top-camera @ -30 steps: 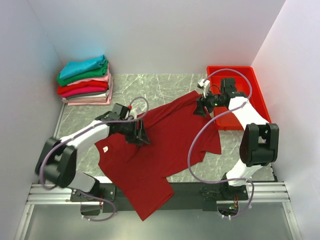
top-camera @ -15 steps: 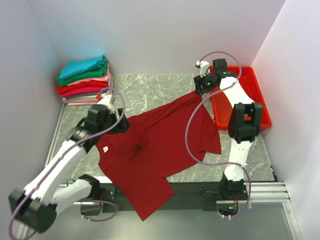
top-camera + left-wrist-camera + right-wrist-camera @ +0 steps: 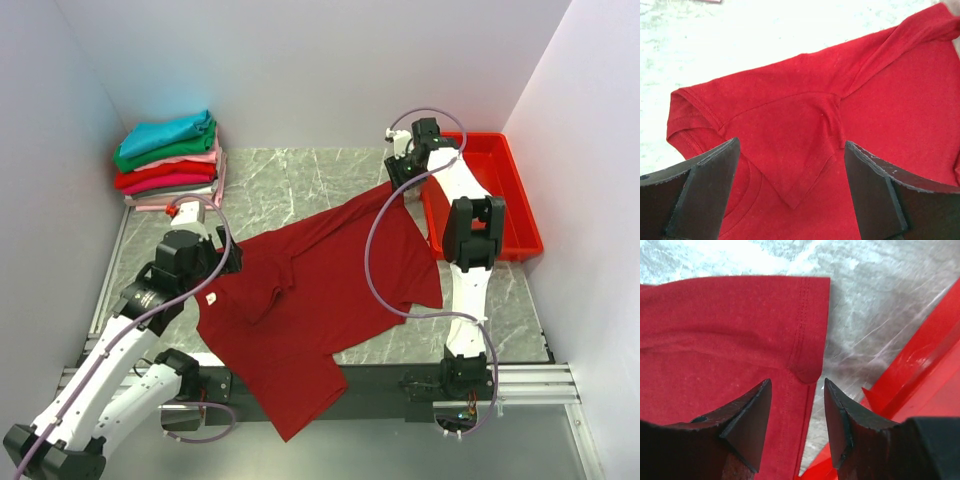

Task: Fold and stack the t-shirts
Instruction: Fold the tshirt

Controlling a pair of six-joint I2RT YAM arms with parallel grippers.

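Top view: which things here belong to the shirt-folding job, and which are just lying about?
Job: dark red t-shirt, unfolded; stack of folded t-shirts at the back left.
Lying about: red plastic tray at the back right.

A large dark red t-shirt (image 3: 320, 300) lies spread and rumpled across the middle of the tabletop (image 3: 300, 180), one corner hanging over the near edge. Folded shirts (image 3: 170, 160), teal on top, sit stacked in the far-left corner.
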